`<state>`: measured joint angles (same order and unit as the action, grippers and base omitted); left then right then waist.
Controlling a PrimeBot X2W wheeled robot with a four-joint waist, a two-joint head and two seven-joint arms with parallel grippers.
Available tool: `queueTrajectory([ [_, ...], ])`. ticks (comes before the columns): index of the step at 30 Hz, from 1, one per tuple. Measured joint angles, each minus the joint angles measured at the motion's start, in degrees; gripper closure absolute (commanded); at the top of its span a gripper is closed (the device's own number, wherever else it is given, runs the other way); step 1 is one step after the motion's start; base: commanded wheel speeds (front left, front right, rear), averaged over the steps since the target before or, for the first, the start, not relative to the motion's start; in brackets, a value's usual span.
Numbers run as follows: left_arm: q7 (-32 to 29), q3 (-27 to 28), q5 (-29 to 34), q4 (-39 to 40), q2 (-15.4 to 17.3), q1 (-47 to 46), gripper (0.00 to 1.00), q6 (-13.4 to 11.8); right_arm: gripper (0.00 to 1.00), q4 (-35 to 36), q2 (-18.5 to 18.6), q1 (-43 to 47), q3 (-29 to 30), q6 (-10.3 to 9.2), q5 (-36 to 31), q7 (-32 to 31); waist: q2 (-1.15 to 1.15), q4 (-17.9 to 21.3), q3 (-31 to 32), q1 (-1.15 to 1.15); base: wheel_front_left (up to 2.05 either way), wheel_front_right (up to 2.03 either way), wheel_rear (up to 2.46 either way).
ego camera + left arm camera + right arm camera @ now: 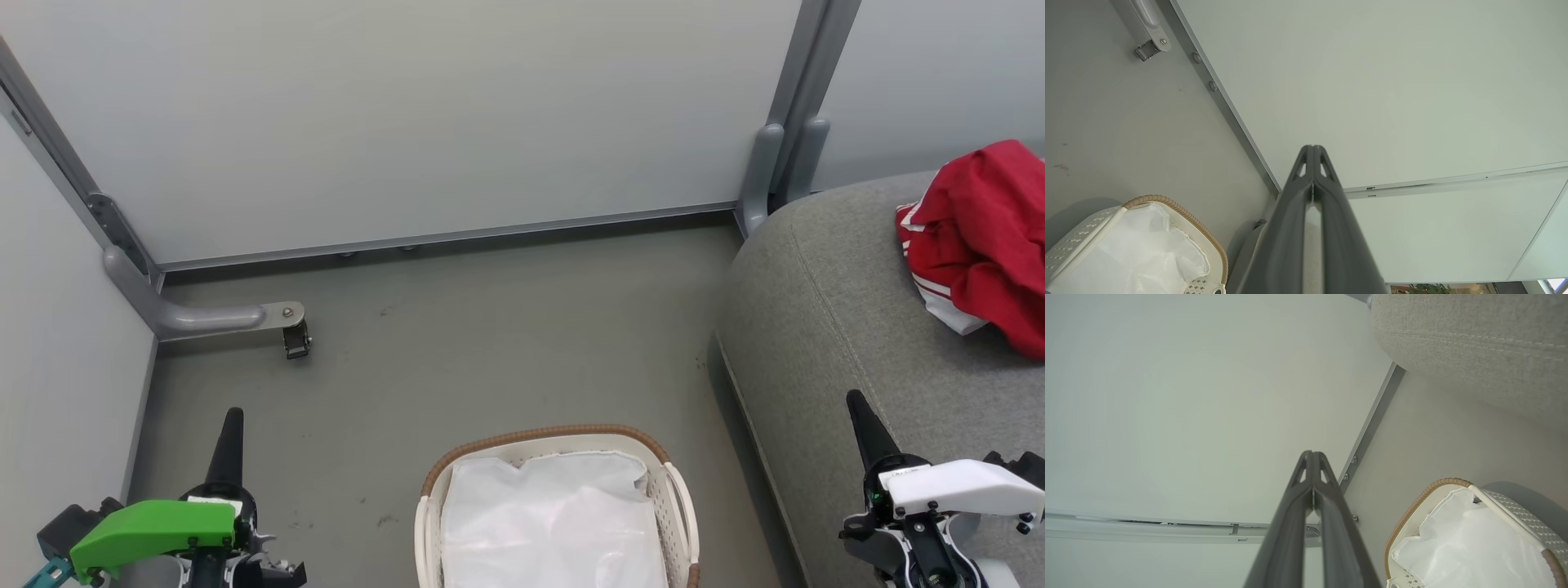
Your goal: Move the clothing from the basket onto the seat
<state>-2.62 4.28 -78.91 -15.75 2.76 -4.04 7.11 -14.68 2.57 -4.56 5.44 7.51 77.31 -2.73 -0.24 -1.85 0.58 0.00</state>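
Note:
The red clothing (pixel 984 237) with white stripes lies bunched on the grey seat (pixel 824 327) at the right. On the floor at the bottom centre stands the white basket (pixel 437 482) with its brown rim, and inside it I see the white liner (pixel 555 523). The basket (pixel 1175 208) also appears at the lower left of the left wrist view, and the basket (pixel 1421 498) at the lower right of the right wrist view. My left gripper (pixel 233 420) is shut over the floor, left of the basket, holding nothing. My right gripper (pixel 856 404) is shut over the seat's front part, holding nothing.
Pale partition panels (pixel 424 114) wall in the back and left. A grey metal foot with a caster (pixel 295 339) juts onto the floor at the left. A grey post (pixel 775 171) stands at the seat's back corner. Bare grey floor (pixel 506 327) lies beyond the basket.

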Motion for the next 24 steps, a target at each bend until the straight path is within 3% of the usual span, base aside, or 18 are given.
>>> queueTrajectory([
  [24,-2.85,1.54,-9.35,1.15,0.01,-1.33,1.0,0.18,1.0,0.41,0.09,-0.97,0.74,-0.02,10.48,-2.71,0.0,1.24,-0.5,0.0,0.0,0.0,0.0],
])
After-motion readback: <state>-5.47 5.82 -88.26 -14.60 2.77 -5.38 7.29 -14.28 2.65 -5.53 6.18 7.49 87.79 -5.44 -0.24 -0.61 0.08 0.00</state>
